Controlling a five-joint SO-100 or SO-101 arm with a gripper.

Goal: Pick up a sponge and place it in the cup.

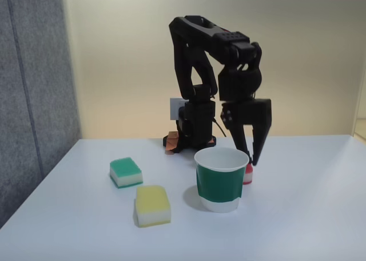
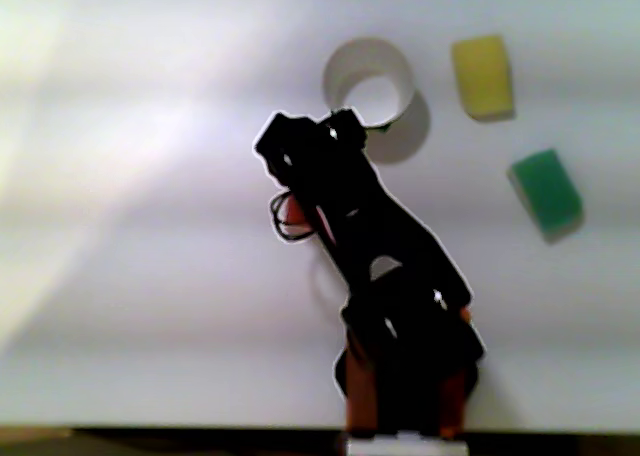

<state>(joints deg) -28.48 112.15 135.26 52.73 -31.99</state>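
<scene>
Pincer nearly closed at the red sponge behind the cup.

The pincer points down with its two fingers drawn nearly together, its tips at the red-and-white sponge, which sits on the table right behind the cup and is mostly hidden by it in the fixed view. That sponge looks light, soft and squashy, so it should give under a squeeze without slipping; pinching it across its two side faces, near the middle, seems the safest hold. The cup stands upright, its mouth open, and what shows of its inside is bare. A green sponge and a yellow sponge lie apart on the cup's left in that view.
</scene>
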